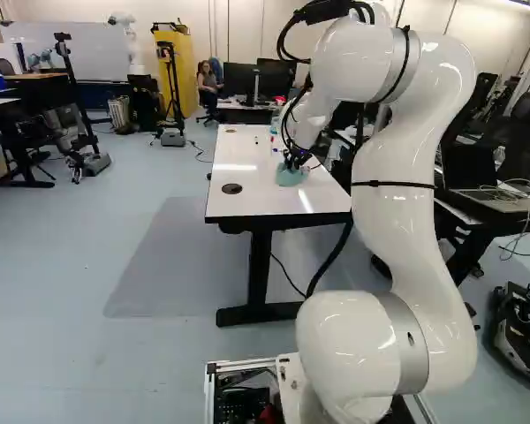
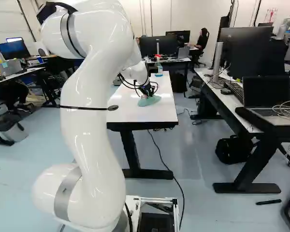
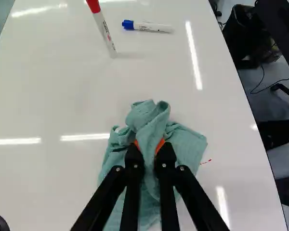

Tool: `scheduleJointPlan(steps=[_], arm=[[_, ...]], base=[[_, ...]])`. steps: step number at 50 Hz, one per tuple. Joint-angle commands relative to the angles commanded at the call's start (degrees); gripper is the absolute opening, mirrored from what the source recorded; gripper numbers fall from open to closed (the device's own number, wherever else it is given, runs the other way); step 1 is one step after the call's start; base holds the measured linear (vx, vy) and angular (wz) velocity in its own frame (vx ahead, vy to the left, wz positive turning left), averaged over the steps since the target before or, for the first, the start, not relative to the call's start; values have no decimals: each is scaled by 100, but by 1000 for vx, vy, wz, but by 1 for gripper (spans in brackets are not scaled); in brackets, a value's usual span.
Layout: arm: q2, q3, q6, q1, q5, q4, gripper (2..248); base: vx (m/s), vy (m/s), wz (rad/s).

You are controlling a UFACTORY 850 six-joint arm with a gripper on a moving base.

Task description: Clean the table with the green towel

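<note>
The pincer (image 3: pixel 149 145) is clamped on the green towel (image 3: pixel 183 143), its orange pads (image 3: pixel 160 145) pressing a bunched fold from two sides. The hold is at a raised middle part, which presumably leaves cloth beneath and around the grip to serve as a wiping pad and keeps the hard tips off the surface. The remainder of the towel spreads loosely on the white desk (image 1: pixel 247 201), at the part of its top nearer the base. The arm (image 2: pixel 94 121) reaches out over the near end to bring the cloth down there.

A small red mark (image 3: pixel 205 162) is noted just beside the towel's spread edge, uncovered. It is judged to be soiling that the wipe is meant to remove. The next move calls for a low sideways pass over it, with light downward pressure.

Ahead of the pincer, a blue-capped marker (image 3: pixel 148 26) lies on its side and a red-capped marker (image 3: pixel 103 30) appears to stand on end. Both are well apart from the cloth; a long stroke forward could topple or roll them. A bottle (image 2: pixel 158 67) stands towards the far end, likely set there to leave working room. Cleaning is assessed as incomplete.
</note>
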Motion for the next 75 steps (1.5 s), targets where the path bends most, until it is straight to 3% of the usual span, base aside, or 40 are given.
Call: scheduleJointPlan(steps=[33,45,54,75], arm=[[160,218,0,-486,0,0,42],[387,524,0,-557,0,0,42],[549,739,0,-524,0,0,42],[622,835,0,-200,0,0,42]], base=[[0,0,0],[0,0,0],[0,0,0],[0,0,0]])
